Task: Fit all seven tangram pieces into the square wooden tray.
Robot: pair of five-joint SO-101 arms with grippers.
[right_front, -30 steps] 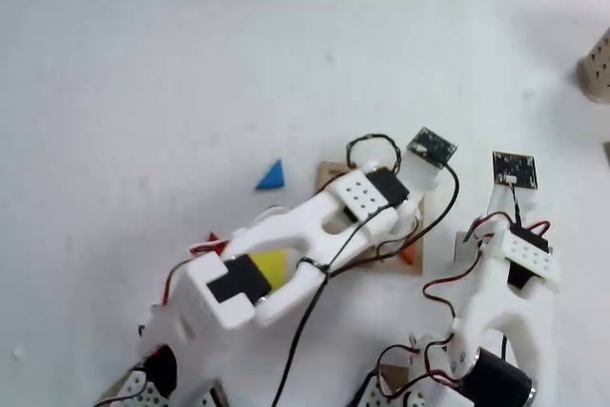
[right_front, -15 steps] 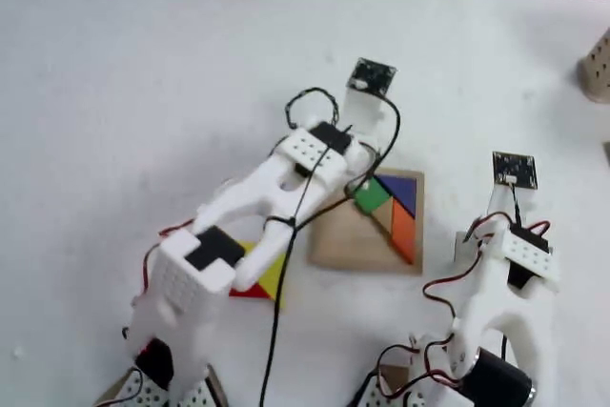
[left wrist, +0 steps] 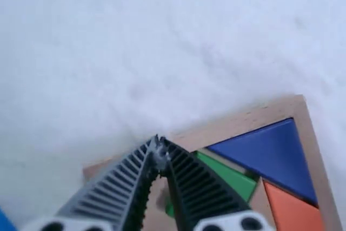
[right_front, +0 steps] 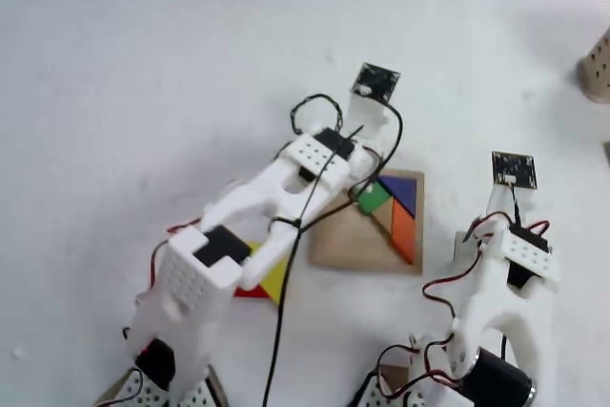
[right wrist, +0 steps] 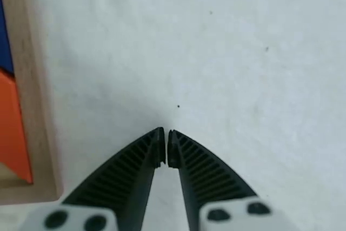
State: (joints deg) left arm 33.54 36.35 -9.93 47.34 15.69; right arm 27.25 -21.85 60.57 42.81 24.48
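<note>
The square wooden tray (right_front: 341, 241) lies mid-table holding a green piece (right_front: 372, 197), a blue triangle (right_front: 401, 192) and an orange piece (right_front: 406, 227). A yellow piece (right_front: 274, 279) and a red piece (right_front: 250, 291) lie on the table left of the tray, partly under the left arm. My left gripper (left wrist: 160, 151) is shut with nothing in it, over the tray's far left corner beside the green piece (left wrist: 230, 178). The blue triangle (left wrist: 270, 152) and the orange piece (left wrist: 292, 209) show beyond its fingers. My right gripper (right wrist: 165, 147) is shut over bare table right of the tray rim (right wrist: 35, 106).
The right arm (right_front: 505, 269) stands right of the tray. A beige perforated object (right_front: 599, 69) sits at the table's right edge. White table stretches open to the far side and left. A blue scrap (left wrist: 2, 221) shows at the left wrist view's corner.
The left arm swung off the tray toward its far left corner, uncovering the green, blue and orange pieces and hiding the small blue triangle. The right arm stayed still.
</note>
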